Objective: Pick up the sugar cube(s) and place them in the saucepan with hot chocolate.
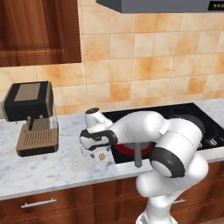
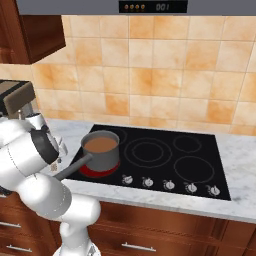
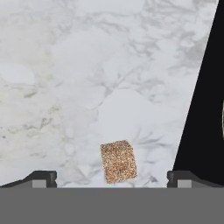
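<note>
**Hand view: gripper spread wide over the sugar cube**

Hand view looks straight down at the marble worktop point(image 3: 87, 78), where the sugar cube point(image 3: 118, 161) lies flat, a small tan speckled block resting between the two dark fingertips point(image 3: 41, 178) of the gripper point(image 3: 112, 179). The fingertips stand far apart, one at each side of the cube, and neither touches it; the gripper holds nothing. The cube sits a little nearer the right-hand fingertip than the left in this view. Along the right edge runs the black glass of the hob point(image 3: 205, 109), close beside the cube.

From the left base view the white arm bends low over the worktop point(image 1: 57, 170), with the gripper point(image 1: 97, 154) pointing down just above the sugar cube point(image 1: 101, 155), which lies on the marble just off the hob's point(image 1: 192, 113) left edge. The saucepan's grey handle point(image 1: 137, 155) reaches toward the worktop's front edge, just right of the cube. A black-and-tan coffee machine point(image 1: 33, 118) stands well apart to the left.

From the right base view the saucepan point(image 2: 101, 150) stands on a glowing red burner at the front left of the hob point(image 2: 165, 155), full of brown hot chocolate, its handle pointing toward the arm.
</note>
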